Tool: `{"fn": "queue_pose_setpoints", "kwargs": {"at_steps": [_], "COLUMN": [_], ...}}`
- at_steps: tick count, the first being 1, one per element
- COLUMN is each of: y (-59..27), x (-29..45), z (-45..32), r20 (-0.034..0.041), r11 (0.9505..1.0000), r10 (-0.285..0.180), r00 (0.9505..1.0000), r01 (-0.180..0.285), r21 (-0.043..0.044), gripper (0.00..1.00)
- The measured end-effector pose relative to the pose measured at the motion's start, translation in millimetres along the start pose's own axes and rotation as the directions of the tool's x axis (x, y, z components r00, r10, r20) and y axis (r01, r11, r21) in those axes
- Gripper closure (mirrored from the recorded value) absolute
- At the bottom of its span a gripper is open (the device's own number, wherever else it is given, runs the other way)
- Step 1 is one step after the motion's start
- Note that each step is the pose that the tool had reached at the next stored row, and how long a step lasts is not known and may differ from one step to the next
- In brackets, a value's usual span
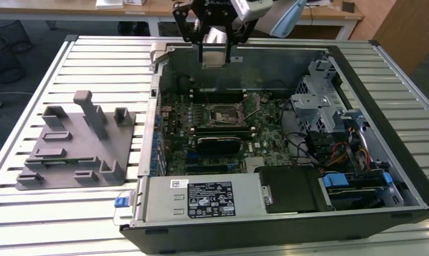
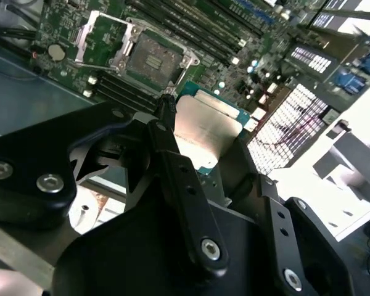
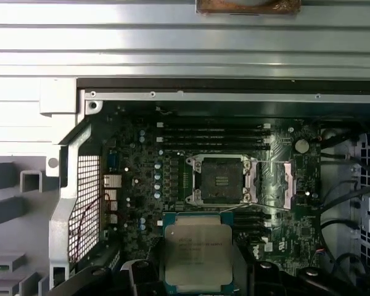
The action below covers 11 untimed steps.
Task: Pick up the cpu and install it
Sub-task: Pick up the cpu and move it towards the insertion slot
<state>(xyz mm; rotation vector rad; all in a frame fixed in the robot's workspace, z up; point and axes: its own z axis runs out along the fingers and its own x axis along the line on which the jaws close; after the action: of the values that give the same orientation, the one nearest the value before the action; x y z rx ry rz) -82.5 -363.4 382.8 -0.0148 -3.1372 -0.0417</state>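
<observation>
My gripper [image 1: 215,53] hangs over the far rim of the open computer case [image 1: 150,133], shut on the cpu [image 1: 214,58], a small square chip with a pale metal top. In both wrist views the cpu [image 2: 205,131] [image 3: 197,254] sits flat between my black fingers [image 2: 172,160], well above the motherboard. The open socket [image 1: 223,113] [image 3: 221,180] [image 2: 151,58], with its metal frame swung up, lies in the middle of the green board, nearer the case's middle than the cpu. Nothing covers the socket.
A grey fixture block [image 1: 75,141] with posts and slots stands on the slatted table [image 1: 29,208] at the exterior view's left. Inside the case are a grey labelled box [image 1: 207,198], a metal drive cage [image 1: 321,101], memory slots [image 3: 213,132] and loose cables [image 1: 335,154].
</observation>
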Motion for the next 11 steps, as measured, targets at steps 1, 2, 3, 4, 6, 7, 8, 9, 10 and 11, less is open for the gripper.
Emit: {"fn": "queue_pose_setpoints", "kwargs": {"at_steps": [1, 2, 3, 4, 6, 7, 8, 9, 10, 11], "y": [2.2, 3.9, 5.3, 6.3, 7.0, 7.1, 7.1, 7.2, 7.2, 7.2], "x": [-0.8, -1.7, -2.8, -3.6, -5.7, -7.5, -9.3, -11.0, -12.9, -15.0], "z": [0.2, 0.3, 0.5, 0.6, 0.7, 0.8, 0.8, 0.9, 1.0, 1.0], "r20": [0.0001, 0.0000, 0.0001, 0.0002, 0.0002, 0.0003, 0.0002, 0.0002, 0.0002, 0.0002], "r11": [1.0000, 1.0000, 1.0000, 1.0000, 1.0000, 1.0000, 1.0000, 1.0000, 1.0000, 1.0000], "r10": [0.000, 0.000, 0.000, 0.000, 0.000, 0.000, 0.001, 0.001, 0.001, 0.001], "r00": [1.0000, 1.0000, 1.0000, 1.0000, 1.0000, 1.0000, 1.0000, 1.0000, 1.0000, 1.0000], "r01": [0.000, 0.000, 0.000, 0.000, 0.000, 0.000, -0.001, -0.001, -0.001, -0.001], "r21": [-0.0001, 0.0000, -0.0001, -0.0001, 0.0000, -0.0001, 0.0000, -0.0001, -0.0001, 0.0000], "gripper": [0.47, 0.47, 0.47, 0.47, 0.47, 0.47, 0.47, 0.47, 0.47, 0.47]}}
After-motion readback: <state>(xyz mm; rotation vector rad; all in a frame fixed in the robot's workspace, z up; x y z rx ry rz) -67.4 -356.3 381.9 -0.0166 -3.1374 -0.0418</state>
